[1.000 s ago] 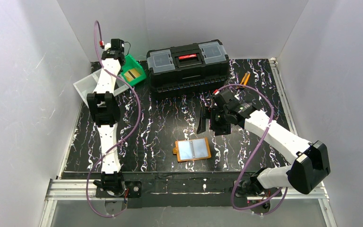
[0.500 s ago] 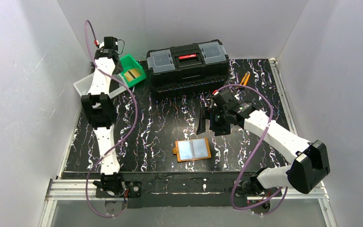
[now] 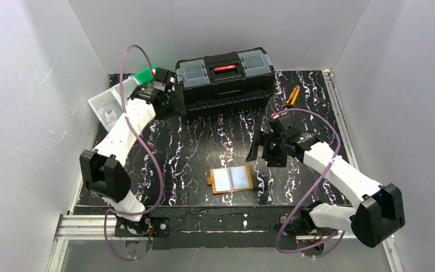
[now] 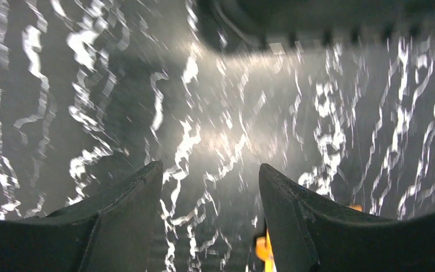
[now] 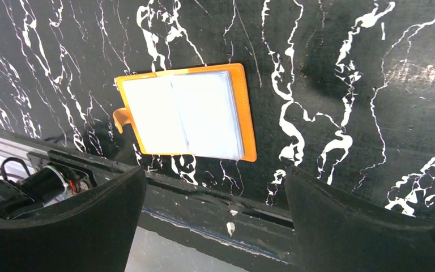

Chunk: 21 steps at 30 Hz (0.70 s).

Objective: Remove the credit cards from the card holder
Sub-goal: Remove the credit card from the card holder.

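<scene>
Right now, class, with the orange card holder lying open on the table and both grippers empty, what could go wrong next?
1. Nothing pins the orange folding card holder: the open right gripper hovers clear of it, and the open left gripper is far off beside the black plastic toolbox, so a pull may lift the whole holder.
2. It lies near the black marbled table's front edge; a nudge could push it over.
</scene>
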Tool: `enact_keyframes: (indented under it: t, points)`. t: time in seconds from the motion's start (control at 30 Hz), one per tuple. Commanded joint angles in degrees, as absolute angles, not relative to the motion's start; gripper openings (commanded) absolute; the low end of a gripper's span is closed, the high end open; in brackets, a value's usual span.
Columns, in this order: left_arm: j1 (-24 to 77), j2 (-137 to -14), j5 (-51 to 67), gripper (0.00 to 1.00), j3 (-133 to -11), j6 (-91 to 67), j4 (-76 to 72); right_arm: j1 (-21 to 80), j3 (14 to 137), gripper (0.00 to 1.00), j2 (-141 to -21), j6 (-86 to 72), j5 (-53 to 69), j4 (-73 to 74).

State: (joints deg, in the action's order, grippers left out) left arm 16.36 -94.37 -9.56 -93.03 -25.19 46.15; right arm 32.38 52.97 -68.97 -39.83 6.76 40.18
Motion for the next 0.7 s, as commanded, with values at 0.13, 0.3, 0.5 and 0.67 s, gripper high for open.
enact_keyframes:
  t: [0.13,0.3,0.5,0.67]
  points:
    - [33.03,-83.34,-5.36,0.62,-77.46,-33.0,45.02,27.46,47.2,0.98,-62.26,-43.57,6.3,36.95]
    - [44.42,-83.0,-5.94,0.63,-72.57,-36.9,42.61,25.62,43.93,0.98,-59.68,-45.71,6.24,36.9]
    - [54.92,-87.57,-6.8,0.64,-71.39,-38.22,39.51,24.72,40.52,0.98,-56.56,-49.55,5.76,36.09]
    - [59.73,-93.54,-5.14,0.64,-73.4,-37.47,36.78,24.44,38.83,0.98,-55.14,-51.5,4.38,37.16]
